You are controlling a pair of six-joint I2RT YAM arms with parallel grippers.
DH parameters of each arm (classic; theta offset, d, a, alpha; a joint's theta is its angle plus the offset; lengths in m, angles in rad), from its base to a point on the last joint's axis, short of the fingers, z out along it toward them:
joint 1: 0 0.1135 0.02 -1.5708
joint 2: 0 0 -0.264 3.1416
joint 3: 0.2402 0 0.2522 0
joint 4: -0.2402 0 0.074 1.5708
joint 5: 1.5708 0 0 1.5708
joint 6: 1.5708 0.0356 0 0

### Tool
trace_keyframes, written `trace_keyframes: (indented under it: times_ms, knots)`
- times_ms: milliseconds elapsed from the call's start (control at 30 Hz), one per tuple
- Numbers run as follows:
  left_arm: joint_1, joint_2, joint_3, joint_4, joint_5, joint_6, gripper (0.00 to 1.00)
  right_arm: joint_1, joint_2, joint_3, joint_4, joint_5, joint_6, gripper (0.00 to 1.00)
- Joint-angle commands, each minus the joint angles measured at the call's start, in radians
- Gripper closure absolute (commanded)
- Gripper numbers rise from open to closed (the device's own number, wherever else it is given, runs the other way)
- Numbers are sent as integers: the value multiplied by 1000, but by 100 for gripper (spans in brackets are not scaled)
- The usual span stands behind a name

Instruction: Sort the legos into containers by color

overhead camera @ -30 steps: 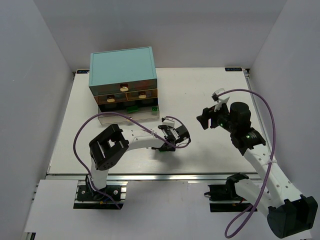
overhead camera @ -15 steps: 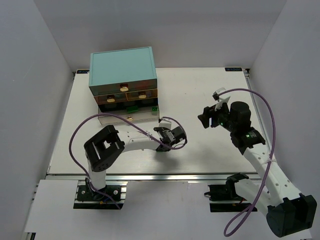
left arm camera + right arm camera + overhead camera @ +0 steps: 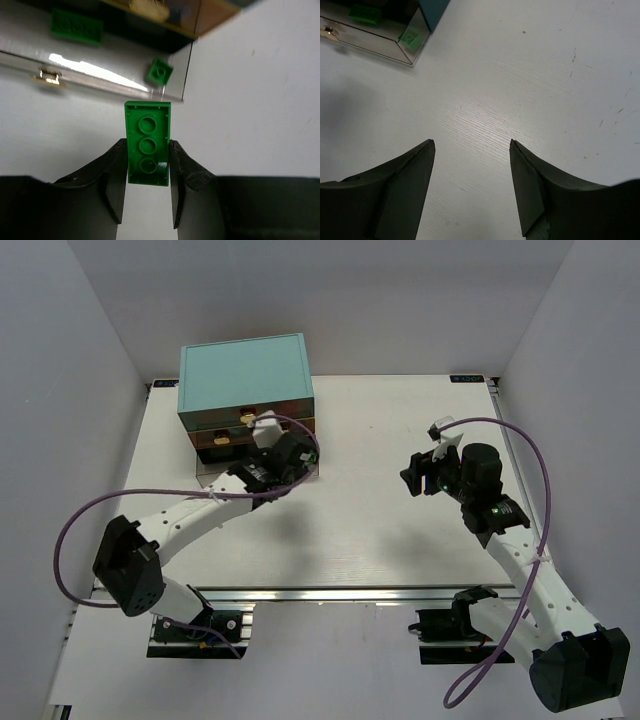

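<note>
Left arm (image 3: 190, 518), right arm (image 3: 522, 562) are showing white links, black joints, purple cables (image 3: 480, 420); right gripper (image 3: 472, 142) looking matte black.

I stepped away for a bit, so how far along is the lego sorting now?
Two green pieces already lie in the pulled-out drawer. The left gripper holds a green brick just short of that drawer; dropping it in is what's left. The right gripper is open and empty, and I see no loose legos on the table.
</note>
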Motion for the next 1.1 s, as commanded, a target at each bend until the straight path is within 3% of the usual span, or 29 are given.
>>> trace_keyframes:
  times_ms: [0, 400, 733, 1067]
  knots:
    - [91, -47, -31, 83, 11, -139, 100, -12, 4, -6, 51, 1, -9, 34]
    - [273, -110, -173, 256, 77, -542, 100, -21, -2, -6, 51, -9, -8, 34]
    - [363, -24, -218, 347, 96, -621, 89, -23, 0, -11, 56, -10, -11, 34]
    - [425, 40, -236, 396, 145, -630, 51, -24, 7, -14, 57, -16, -11, 34]
